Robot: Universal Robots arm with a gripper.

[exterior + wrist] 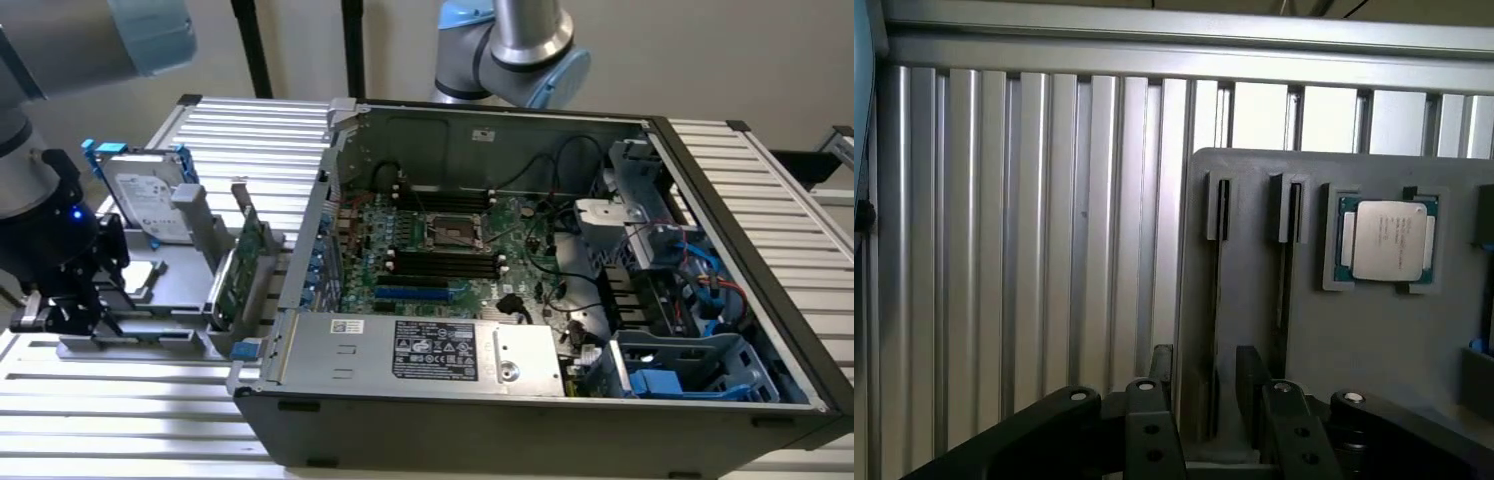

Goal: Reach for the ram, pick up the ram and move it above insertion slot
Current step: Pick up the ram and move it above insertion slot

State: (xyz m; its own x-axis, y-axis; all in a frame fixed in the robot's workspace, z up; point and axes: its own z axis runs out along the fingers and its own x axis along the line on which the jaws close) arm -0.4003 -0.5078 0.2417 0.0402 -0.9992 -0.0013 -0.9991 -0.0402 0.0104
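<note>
My gripper [1206, 385] is open, its two dark fingers [1162, 372] straddling the near end of a long narrow groove [1218, 280] in a grey holder plate [1354, 340]. The ram is hidden; I cannot tell whether the thin dark line in that groove is its edge. A second groove [1288, 280] runs beside it. In the exterior view the gripper [64, 312] hangs over the grey holder [147, 300] at the exterior view's left. The black memory slots [441, 262] lie on the motherboard inside the open computer case [534, 400].
A processor chip [1384, 240] sits in a recess of the holder plate. A silver hard drive [138, 200] and a wider green card with a metal bracket [238, 270] stand upright in the holder. Ribbed aluminium table [120, 400] surrounds everything. Cables and drive bays fill the case's right side.
</note>
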